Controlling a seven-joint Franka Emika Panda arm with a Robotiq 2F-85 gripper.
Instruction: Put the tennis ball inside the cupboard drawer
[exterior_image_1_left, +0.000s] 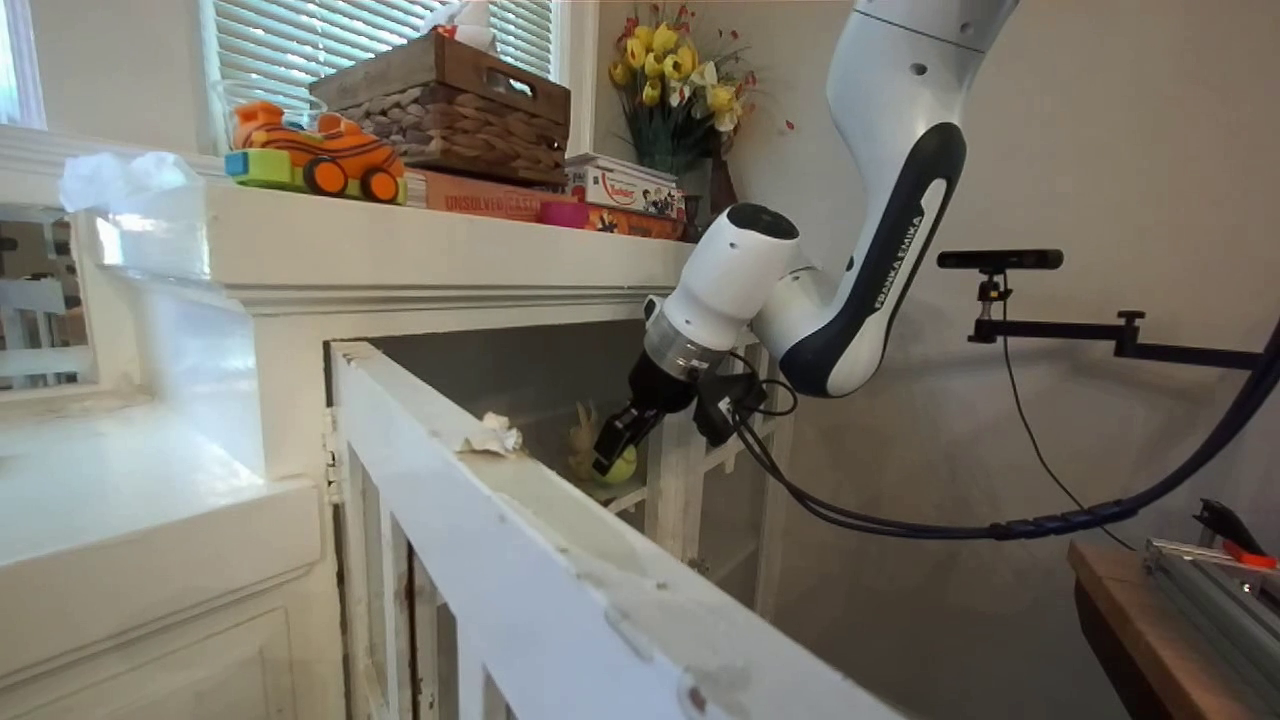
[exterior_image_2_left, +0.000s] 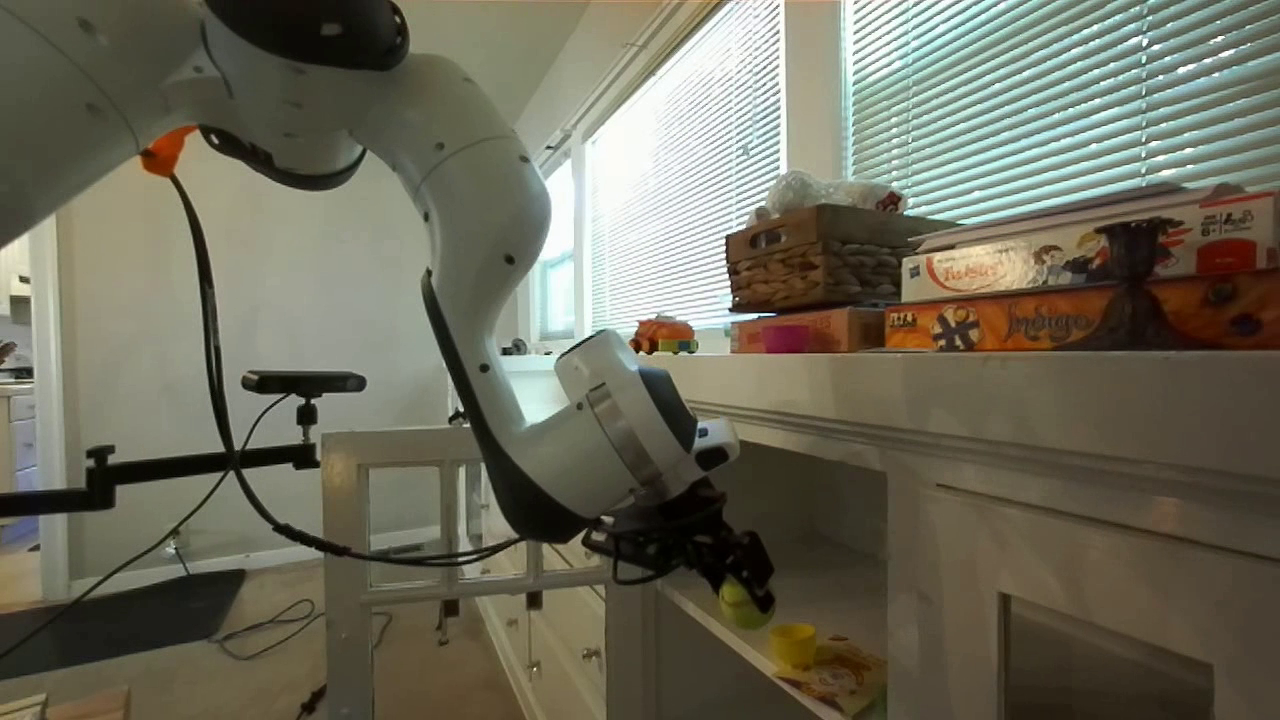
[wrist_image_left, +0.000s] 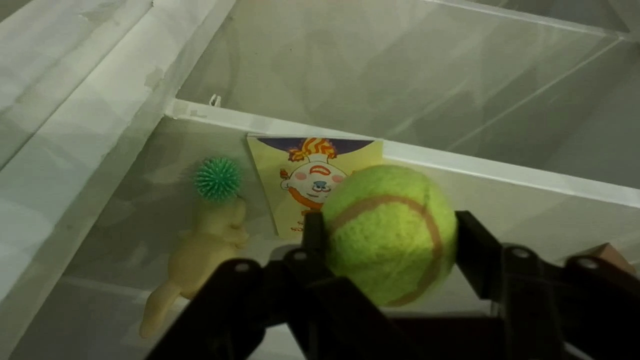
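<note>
The tennis ball (wrist_image_left: 390, 240) is gripped in the pincer (wrist_image_left: 392, 231) at the open front of the cupboard drawer (exterior_image_2_left: 850, 500). The carrying step seems nearly finished; whether the ball touches the shelf (exterior_image_2_left: 825, 585), I cannot tell surely. Next, it should be lowered gently, clear of the yellow cup (exterior_image_2_left: 793, 647), then released.

Arm (exterior_image_1_left: 890, 255) reads FRANKA EMIKA; boxes (exterior_image_2_left: 1000, 270) (exterior_image_2_left: 1045, 322) (exterior_image_1_left: 490, 202) read Twister, Indigo, UNSOLVED CASE.
</note>
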